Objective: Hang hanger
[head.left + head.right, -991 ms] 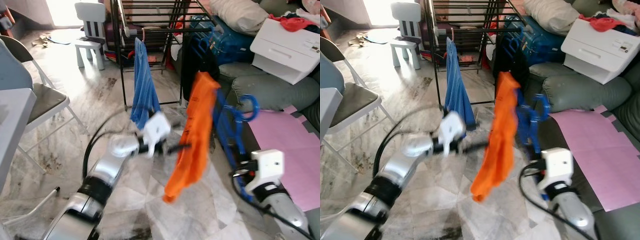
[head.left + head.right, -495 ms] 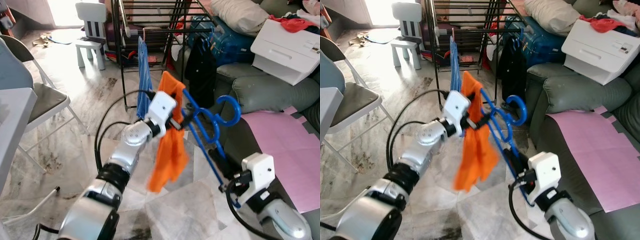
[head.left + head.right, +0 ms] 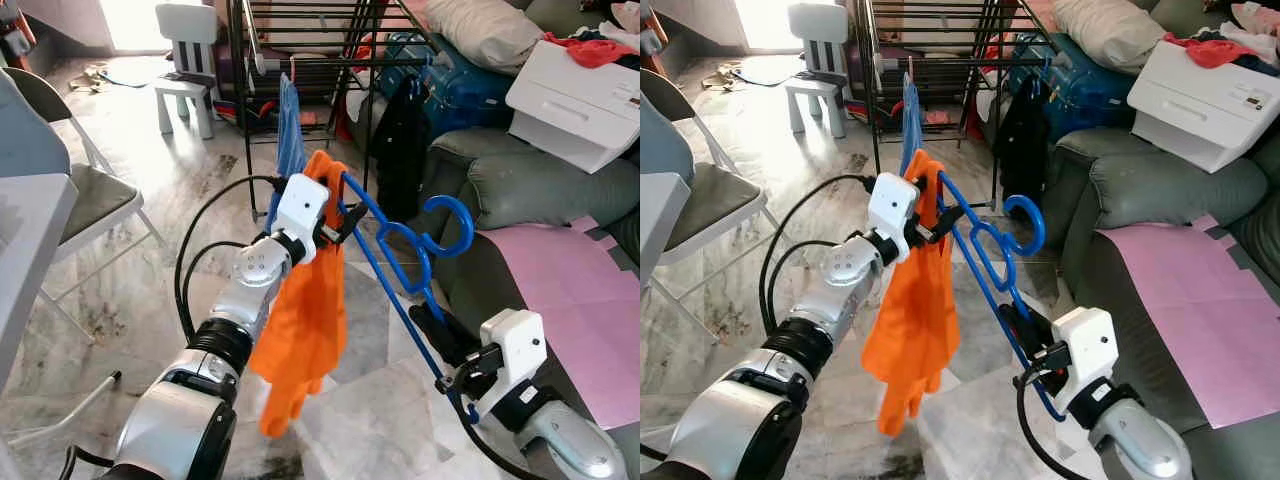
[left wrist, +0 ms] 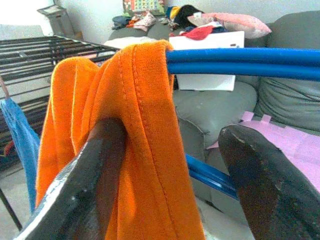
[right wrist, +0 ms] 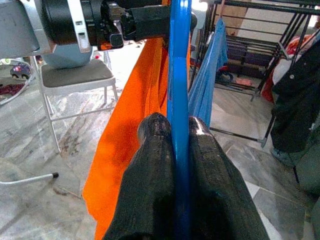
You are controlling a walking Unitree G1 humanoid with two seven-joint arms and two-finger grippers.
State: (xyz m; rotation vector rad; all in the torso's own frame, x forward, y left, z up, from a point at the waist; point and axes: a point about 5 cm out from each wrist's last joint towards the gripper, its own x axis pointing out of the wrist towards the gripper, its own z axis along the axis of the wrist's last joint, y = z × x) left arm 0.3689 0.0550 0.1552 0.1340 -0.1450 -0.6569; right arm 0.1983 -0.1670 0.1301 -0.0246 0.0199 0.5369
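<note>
While the right pincer (image 3: 1025,335) clamps the blue hanger (image 3: 985,260) over marble floor (image 3: 180,190) — the left pincer (image 3: 345,218) gapes wide.

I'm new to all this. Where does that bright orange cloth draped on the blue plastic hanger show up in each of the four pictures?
Left eye view: the orange cloth hangs at centre, below the left gripper.
Right eye view: it hangs left of centre.
Left wrist view: it is draped over the left side, close up.
Right wrist view: it hangs behind the right gripper.
Shared landmark: the blue hanger, clamped by the right gripper.
</note>
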